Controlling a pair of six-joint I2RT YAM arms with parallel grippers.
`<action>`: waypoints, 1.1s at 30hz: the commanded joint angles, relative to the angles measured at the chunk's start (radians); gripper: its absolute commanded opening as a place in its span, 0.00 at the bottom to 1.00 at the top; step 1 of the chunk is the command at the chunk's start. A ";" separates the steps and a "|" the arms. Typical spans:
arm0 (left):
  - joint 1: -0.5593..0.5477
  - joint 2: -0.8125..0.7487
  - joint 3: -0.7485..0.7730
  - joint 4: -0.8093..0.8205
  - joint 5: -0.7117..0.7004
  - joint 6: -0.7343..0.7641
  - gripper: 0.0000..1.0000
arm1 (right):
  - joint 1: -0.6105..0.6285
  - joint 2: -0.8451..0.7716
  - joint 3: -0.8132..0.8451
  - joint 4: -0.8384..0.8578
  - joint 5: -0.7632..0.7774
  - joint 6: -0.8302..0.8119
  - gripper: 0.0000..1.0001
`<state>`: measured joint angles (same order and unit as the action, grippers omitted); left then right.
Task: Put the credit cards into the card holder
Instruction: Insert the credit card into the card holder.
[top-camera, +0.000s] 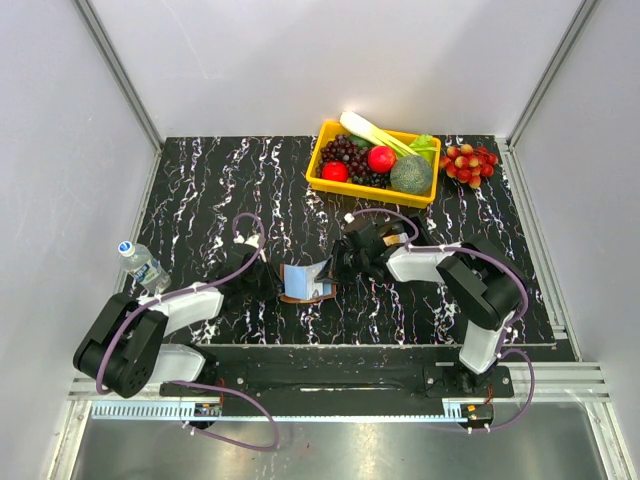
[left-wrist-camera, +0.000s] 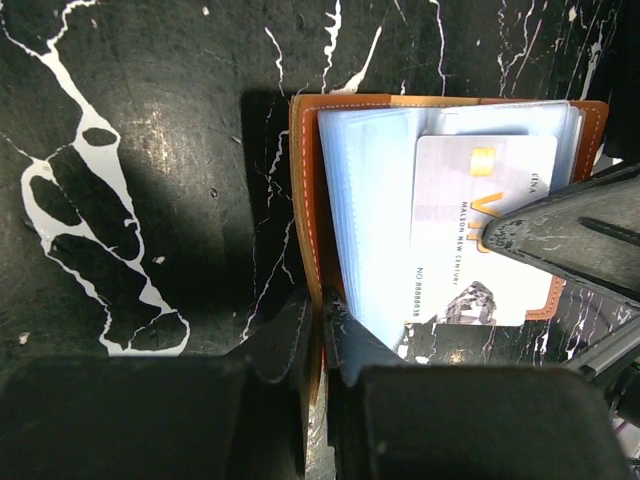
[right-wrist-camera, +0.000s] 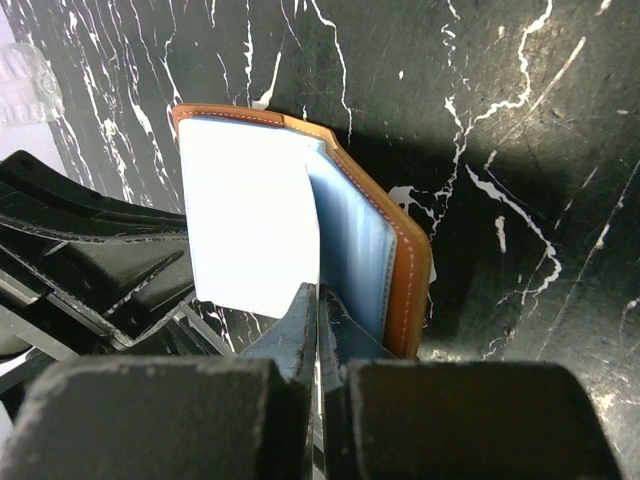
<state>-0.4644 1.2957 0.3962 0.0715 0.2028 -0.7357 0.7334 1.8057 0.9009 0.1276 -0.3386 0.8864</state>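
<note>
The brown card holder (top-camera: 305, 282) stands open on the black marble table between my two grippers. My left gripper (left-wrist-camera: 320, 312) is shut on the edge of its brown cover (left-wrist-camera: 305, 200); it also shows in the top view (top-camera: 268, 280). My right gripper (right-wrist-camera: 318, 305) is shut on the edge of a white credit card (right-wrist-camera: 250, 225). In the left wrist view this card (left-wrist-camera: 470, 230) has a gold chip and lies against the clear blue sleeves (left-wrist-camera: 365, 220). The right gripper also shows in the top view (top-camera: 340, 268). Other cards are in view behind the right gripper, partly hidden by the right arm.
A yellow basket (top-camera: 322, 182) of fruit and vegetables stands at the back. A bunch of red grapes (top-camera: 470, 163) lies to its right. A small water bottle (top-camera: 145, 265) lies at the table's left edge. White walls surround the table.
</note>
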 joint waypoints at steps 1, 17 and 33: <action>0.001 0.020 -0.045 -0.001 -0.013 -0.008 0.00 | 0.012 0.024 -0.049 0.148 -0.030 0.051 0.00; 0.001 0.010 -0.039 -0.036 -0.019 0.018 0.00 | 0.009 0.086 -0.019 0.112 0.049 0.026 0.00; 0.001 0.031 -0.026 -0.052 -0.020 0.041 0.00 | 0.030 0.095 -0.007 0.049 0.165 -0.046 0.00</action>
<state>-0.4633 1.2919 0.3756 0.1108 0.2073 -0.7372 0.7395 1.8538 0.8783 0.2485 -0.3050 0.9157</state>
